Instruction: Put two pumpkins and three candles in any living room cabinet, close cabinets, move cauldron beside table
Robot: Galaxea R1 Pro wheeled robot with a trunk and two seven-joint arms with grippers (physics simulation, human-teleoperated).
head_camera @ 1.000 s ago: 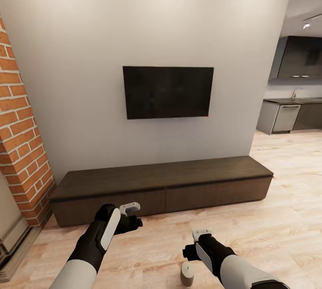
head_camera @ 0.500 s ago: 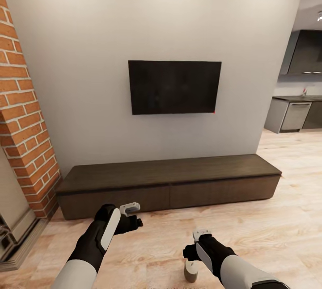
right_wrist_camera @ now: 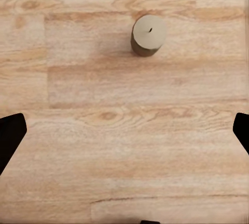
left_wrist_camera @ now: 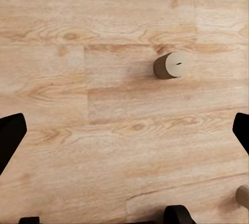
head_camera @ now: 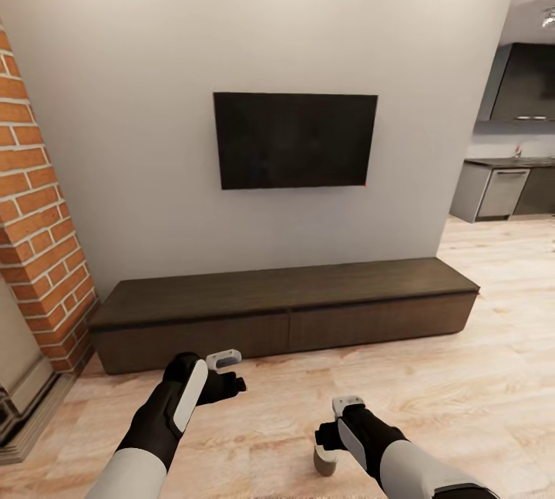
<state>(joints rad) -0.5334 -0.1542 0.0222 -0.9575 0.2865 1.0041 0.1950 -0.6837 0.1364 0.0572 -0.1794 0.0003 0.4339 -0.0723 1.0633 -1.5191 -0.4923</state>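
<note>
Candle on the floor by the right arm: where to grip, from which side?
Grip the candle across its round side wall, around mid-height, coming straight down from above. It stands upright on the wood floor, wick up, with bare floor all round, so the right end effector open fingers can likely straddle it.

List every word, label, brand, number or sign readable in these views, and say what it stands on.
None: no text can be read in any view.
The television has a blank dark screen with only a tiny red dot at its lower corner.
The cabinet, the candle and the kitchen appliances bear no lettering.
</note>
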